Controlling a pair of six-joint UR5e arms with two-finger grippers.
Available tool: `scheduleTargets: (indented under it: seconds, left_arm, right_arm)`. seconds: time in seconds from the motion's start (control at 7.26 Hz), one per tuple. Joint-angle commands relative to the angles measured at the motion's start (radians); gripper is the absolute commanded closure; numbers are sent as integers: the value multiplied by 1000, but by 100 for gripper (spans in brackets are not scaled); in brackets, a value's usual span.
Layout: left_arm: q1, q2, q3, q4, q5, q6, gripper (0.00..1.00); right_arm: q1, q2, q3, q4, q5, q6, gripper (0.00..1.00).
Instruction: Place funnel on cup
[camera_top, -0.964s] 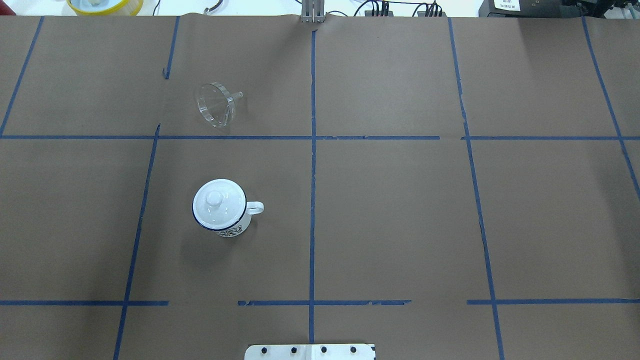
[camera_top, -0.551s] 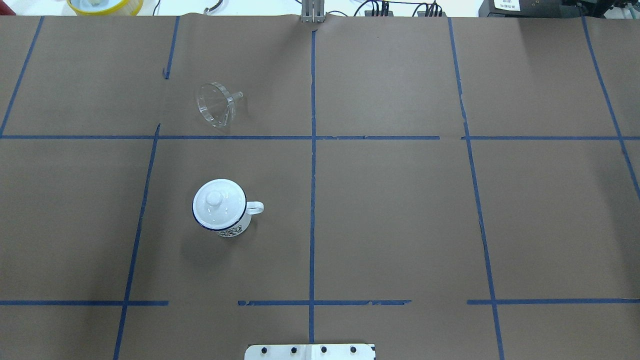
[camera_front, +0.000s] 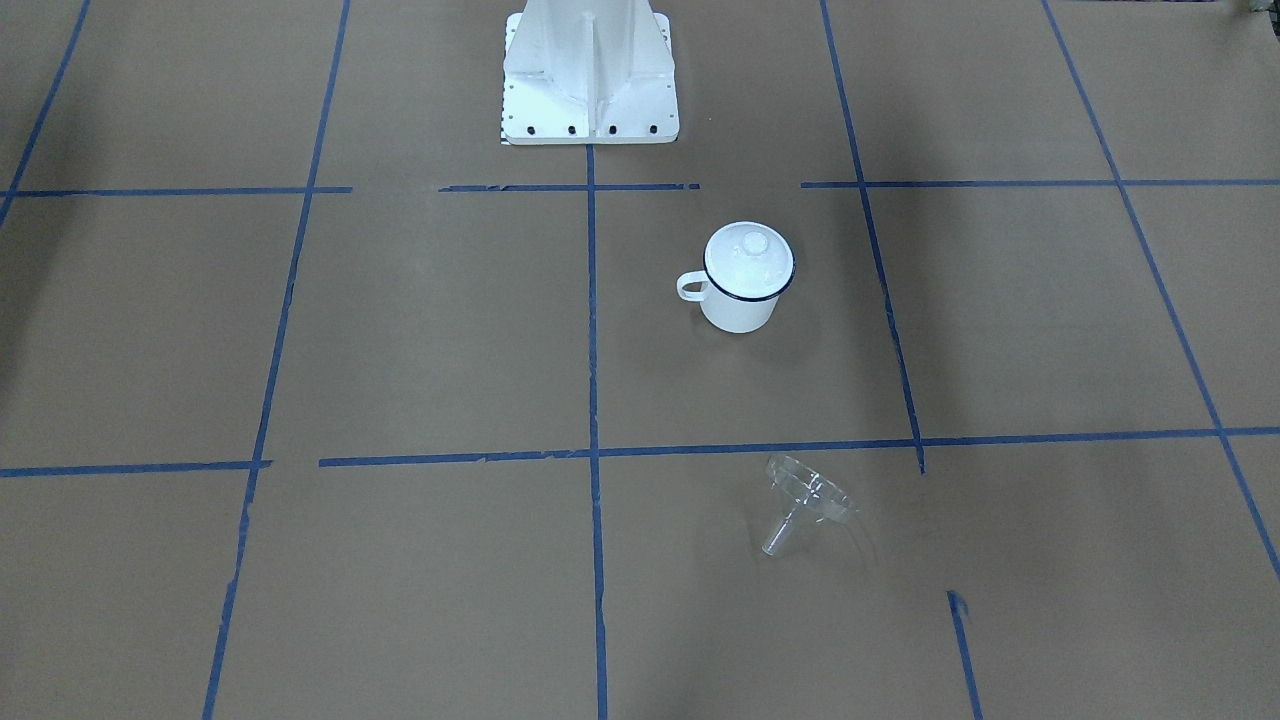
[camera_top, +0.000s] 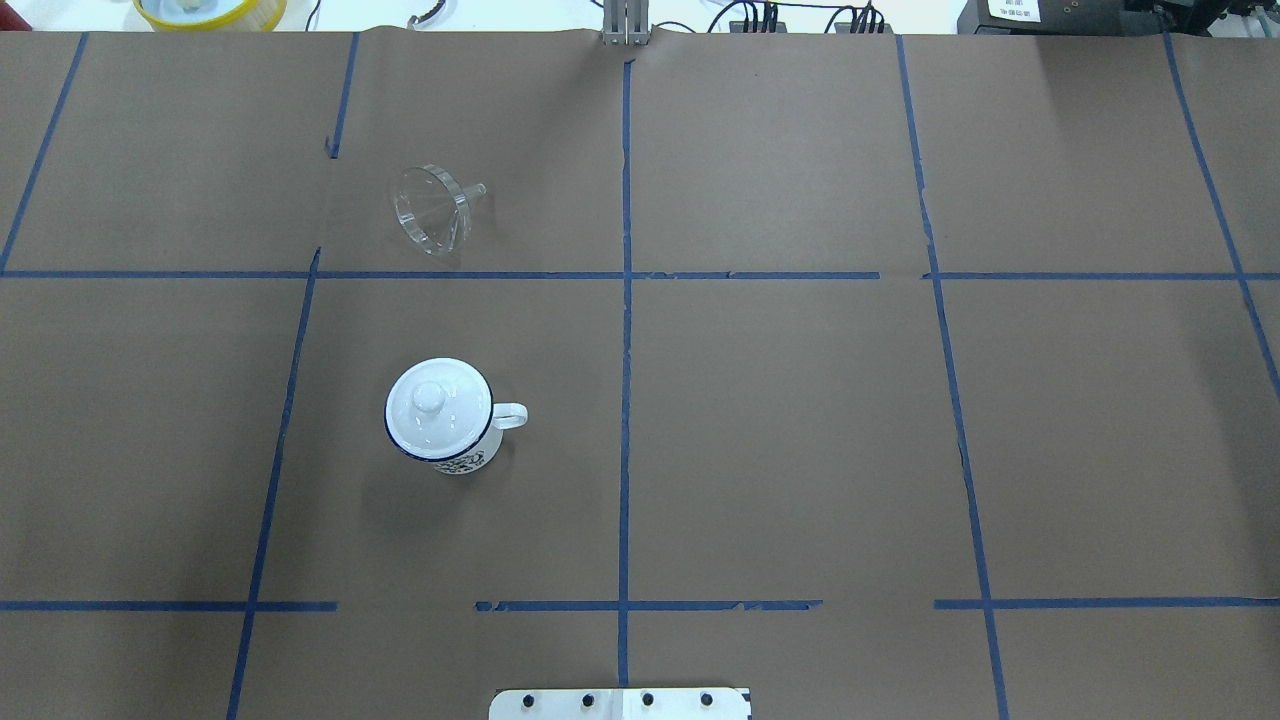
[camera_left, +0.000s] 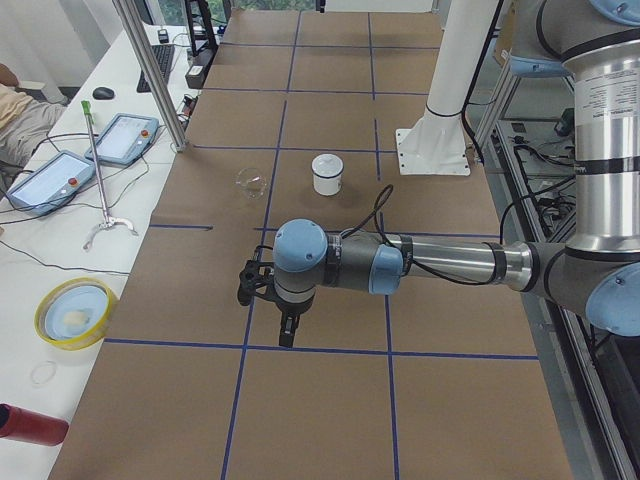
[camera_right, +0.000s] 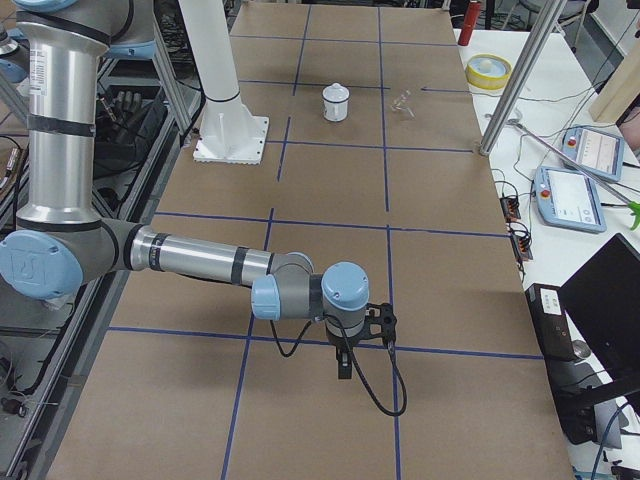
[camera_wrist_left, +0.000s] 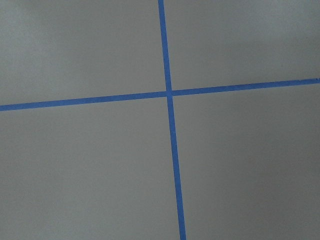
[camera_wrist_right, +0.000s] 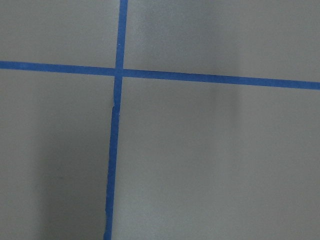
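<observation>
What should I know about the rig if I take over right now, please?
Left gripper: low over the table, far from both things; open or shut cannot be told.
Right gripper: likewise, at the opposite end.
Enamel mug: upright on the robot's left half, knobbed lid on it.
Clear funnel: on its side, beyond the mug.
Done: nothing. Left: likely lift the lid, grasp the funnel, seat it on the mug.

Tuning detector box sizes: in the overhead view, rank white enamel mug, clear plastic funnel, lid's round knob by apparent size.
1. White enamel mug, dark blue rim, largest.
2. Clear plastic funnel, on its side, somewhat smaller.
3. Round white lid knob, far smallest.
</observation>
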Motion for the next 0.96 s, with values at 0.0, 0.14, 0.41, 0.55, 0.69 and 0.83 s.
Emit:
scheduleTargets:
  seconds: [0.0,0.14,0.41,0.55,0.69,0.83]
  left_arm:
    - [1,1,-29,-7,1,-92,0]
    - [2,-11,18,-7,-2,-105,0]
    - [10,-14,-27,-18,-1,-133,0]
    - [36,-14,-68,-45,-2,-209,0]
    - [124,-17,-154,-44,2,-404,0]
    - [240,-28,-249,-45,13,-632,0]
  right_arm:
    - [0,0,0,0,0,0,0]
    - [0,0,0,0,0,0,0]
    - [0,0,0,0,0,0,0]
    - [0,0,0,0,-2,0,0]
    - [0,0,0,0,0,0,0]
    - [0,0,0,0,0,0,0]
